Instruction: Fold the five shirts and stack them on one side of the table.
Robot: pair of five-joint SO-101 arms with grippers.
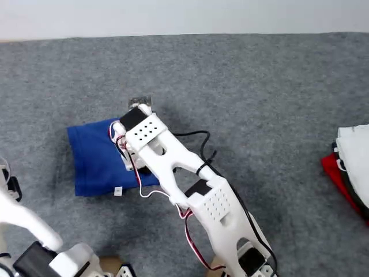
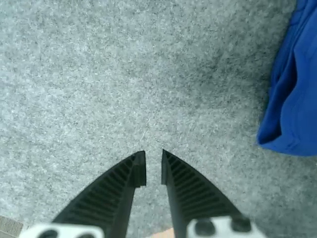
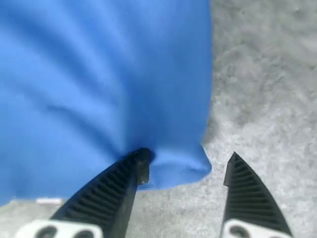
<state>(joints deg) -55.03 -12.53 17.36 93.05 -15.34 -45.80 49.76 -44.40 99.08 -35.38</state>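
At the near left corner of the table, the left arm sits low and folded back. Its wrist view shows the left gripper over bare grey mat. Its jaws are drawn nearly together with only a thin slit between the tips, and they hold nothing. A fold of blue cloth shows at the edge of that view, apart from the jaws.

Next comes the blue shirt, which lies folded into a rough rectangle left of the table's middle. It is flat on the mat, with a small white tag at its near edge.

The right arm rises from the near edge and slants across to the shirt's right side, with a black cable looping beside it. The right gripper hangs over that edge with its jaws spread wide and gripping nothing. One finger is at the blue cloth by the shirt's corner, though I cannot tell whether it presses into it. The other finger is over the grey mat just off the cloth. The corner of the shirt lies in the gap between them.

At the far right edge, well apart from the blue shirt, is a stack of shirts. White is on top, something dark is below it, and red shows at the bottom.
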